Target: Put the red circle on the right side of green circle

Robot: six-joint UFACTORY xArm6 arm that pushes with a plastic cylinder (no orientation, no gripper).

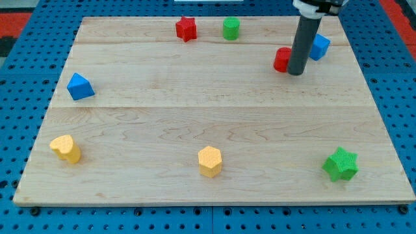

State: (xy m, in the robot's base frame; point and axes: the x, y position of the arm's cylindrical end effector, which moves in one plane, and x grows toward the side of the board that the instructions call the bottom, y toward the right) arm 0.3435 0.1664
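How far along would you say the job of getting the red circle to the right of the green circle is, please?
Done: the red circle already lies to the view's right of the green circle, though lower and well apart from it. In hand: my tip is down on the wooden board against the red circle's right edge. Left: nudging it up and leftward until it sits close beside the green circle.

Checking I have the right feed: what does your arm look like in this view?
Only the lower end shows: a straight, dark grey, round rod ending at my tip. At the view's top, it enters a white collar with a black band. No cables or markings are visible; the rest of the arm is out of frame.
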